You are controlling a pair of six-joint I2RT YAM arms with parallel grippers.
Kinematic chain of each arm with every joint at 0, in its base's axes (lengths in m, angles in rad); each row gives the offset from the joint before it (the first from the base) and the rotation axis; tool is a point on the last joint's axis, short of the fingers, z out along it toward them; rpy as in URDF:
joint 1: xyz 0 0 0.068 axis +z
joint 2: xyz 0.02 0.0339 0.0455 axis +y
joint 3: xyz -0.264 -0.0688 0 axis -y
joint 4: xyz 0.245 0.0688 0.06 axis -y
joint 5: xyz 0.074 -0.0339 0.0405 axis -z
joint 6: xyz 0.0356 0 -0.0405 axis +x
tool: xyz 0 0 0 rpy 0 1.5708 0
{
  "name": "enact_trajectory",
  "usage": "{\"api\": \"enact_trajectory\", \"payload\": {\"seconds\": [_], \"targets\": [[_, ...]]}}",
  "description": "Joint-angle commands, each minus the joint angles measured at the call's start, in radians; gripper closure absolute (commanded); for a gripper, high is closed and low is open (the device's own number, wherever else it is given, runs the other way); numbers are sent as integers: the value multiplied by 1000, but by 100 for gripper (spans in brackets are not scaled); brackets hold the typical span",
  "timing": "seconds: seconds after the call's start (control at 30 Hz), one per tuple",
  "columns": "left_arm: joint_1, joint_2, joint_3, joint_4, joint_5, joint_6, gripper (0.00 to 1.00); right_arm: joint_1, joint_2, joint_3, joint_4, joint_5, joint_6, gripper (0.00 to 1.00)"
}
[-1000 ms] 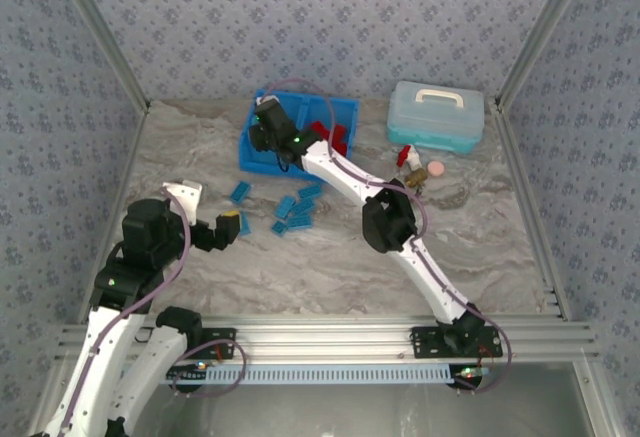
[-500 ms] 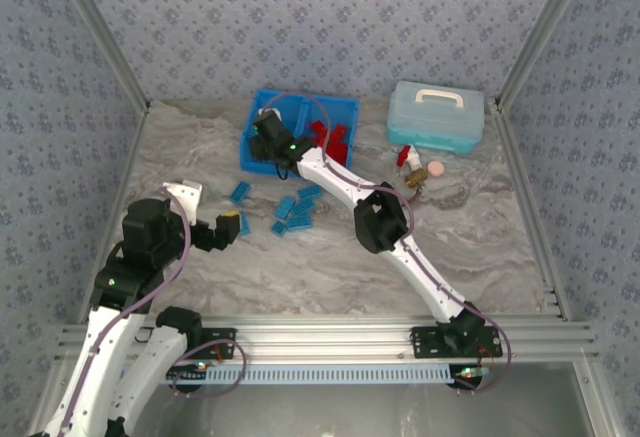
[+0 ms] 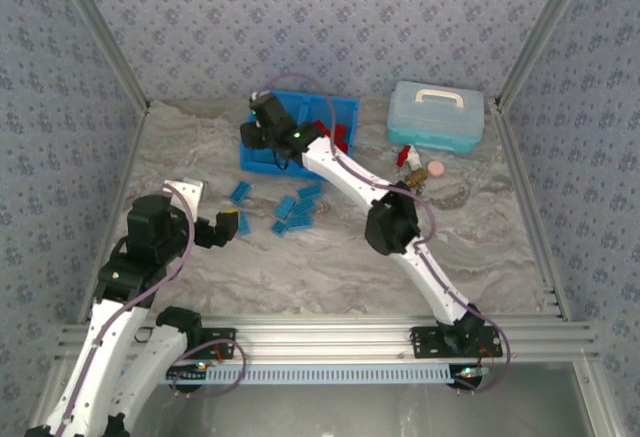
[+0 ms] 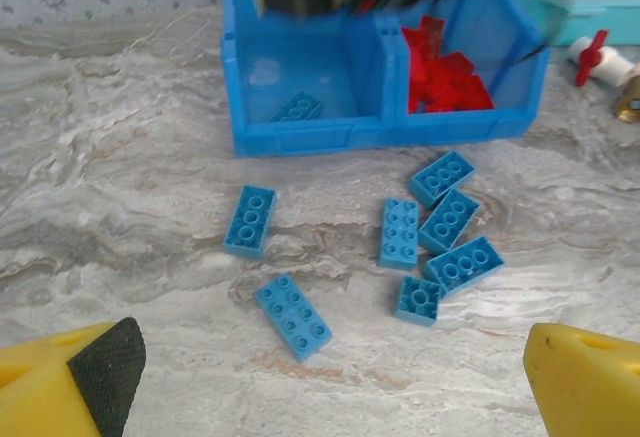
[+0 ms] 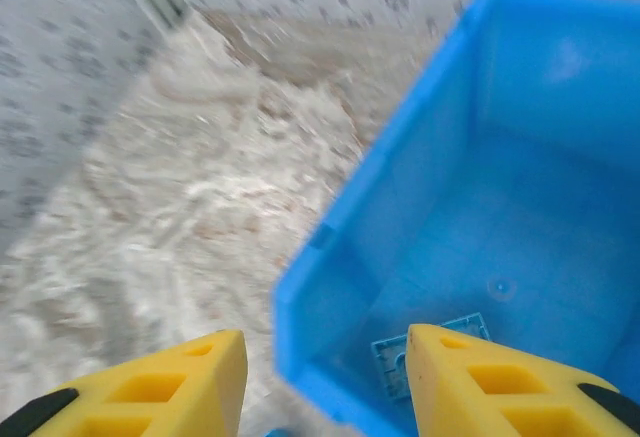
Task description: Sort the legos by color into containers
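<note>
- The left jaws stand wide and empty, high over the near table (image 4: pixel 120 207). Seven loose blue legos (image 4: pixel 400 233) lie just beyond them, between the jaws and the blue bin (image 4: pixel 300 140).
- The nearest brick (image 4: pixel 293 316) lies slightly left of the gap, its long axis running from near-right to far-left. The left arm (image 3: pixel 150 247) looks the closer one for it.
- Another brick (image 4: pixel 250 221) lies apart at the left. Five sit close together at the right, so fingers may nudge neighbours there.
- The right jaws, open and empty, straddle the bin's left wall (image 5: pixel 340 217) above one blue lego (image 5: pixel 392 365) inside the left compartment.
- Red legos (image 4: pixel 445 82) fill the right compartment.
- The right arm (image 3: pixel 345 172) reaches over the far side of the cluster.
- A pale case (image 3: pixel 435 117) stands well clear at the far right.
</note>
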Motion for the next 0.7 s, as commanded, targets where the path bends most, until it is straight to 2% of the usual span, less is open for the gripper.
{"api": "enact_trajectory", "payload": {"seconds": [0.0,0.17,0.37,0.53,0.67], "targets": [[5,80,70,-37,-47,-42,1,21,-252,-114,3,-36,-97,50],[4,291,219,-161,-30,-172,1,31,-587,-516,69,-114,-200,43],[7,506,253,-87,-79,-164,1,56,-984,-973,135,-104,-248,33],[8,719,328,-45,-137,-129,1,65,-1233,-1249,198,-62,-201,24],[13,885,376,32,-172,-101,1,62,-1338,-1372,223,-46,-173,11]]}}
